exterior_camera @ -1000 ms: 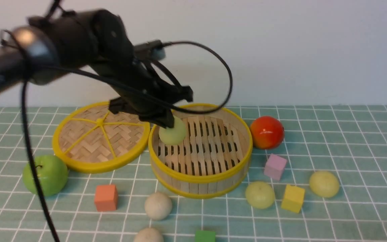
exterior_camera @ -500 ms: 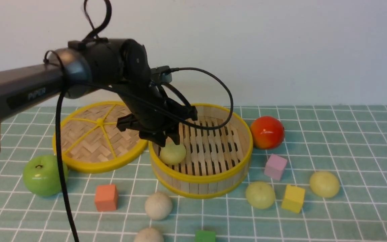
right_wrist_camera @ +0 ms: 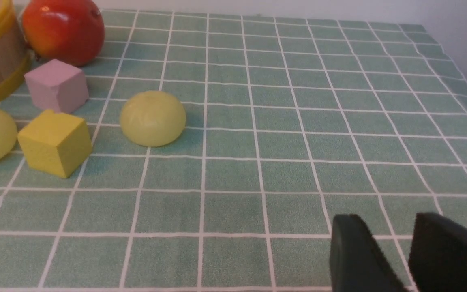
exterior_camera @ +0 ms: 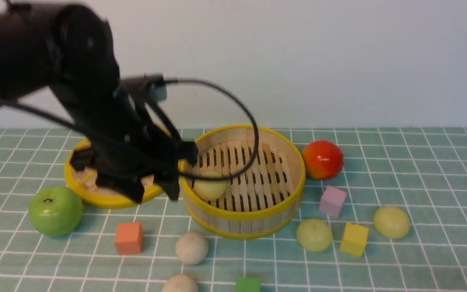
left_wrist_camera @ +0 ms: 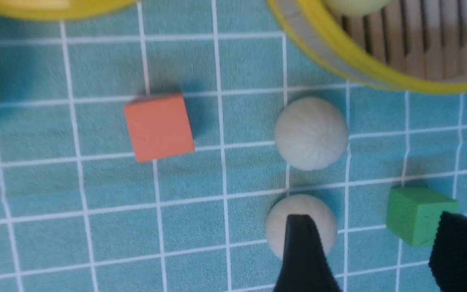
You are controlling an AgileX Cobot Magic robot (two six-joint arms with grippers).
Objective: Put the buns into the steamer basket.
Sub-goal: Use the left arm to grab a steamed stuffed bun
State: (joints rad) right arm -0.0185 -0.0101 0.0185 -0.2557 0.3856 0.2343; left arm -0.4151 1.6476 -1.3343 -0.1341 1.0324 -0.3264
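Note:
The steamer basket [exterior_camera: 242, 215] stands mid-table with one yellow-green bun [exterior_camera: 209, 188] lying on its slats near the left wall. My left gripper [exterior_camera: 154, 193] hangs open and empty just left of the basket, over the lid's edge. In the left wrist view its fingers [left_wrist_camera: 303, 255] stand wide apart above two off-white buns [left_wrist_camera: 311, 133] [left_wrist_camera: 277, 227]. Both off-white buns [exterior_camera: 191, 248] [exterior_camera: 179, 284] lie in front of the basket. Two more yellow-green buns [exterior_camera: 313, 235] [exterior_camera: 391, 222] lie to its right. My right gripper [right_wrist_camera: 383, 227] hovers open over bare cloth, well short of the nearest bun [right_wrist_camera: 152, 117].
A woven lid [exterior_camera: 95, 198] lies left of the basket, mostly behind my left arm. A green apple [exterior_camera: 55, 211] sits at front left, a red fruit [exterior_camera: 322, 159] right of the basket. Orange [exterior_camera: 128, 238], pink [exterior_camera: 332, 201], yellow [exterior_camera: 353, 239] and green [exterior_camera: 247, 285] cubes lie among the buns.
My left gripper opened and let the yellow-green bun drop onto the basket floor. The arm then pulled back left and nearer, out of the basket.

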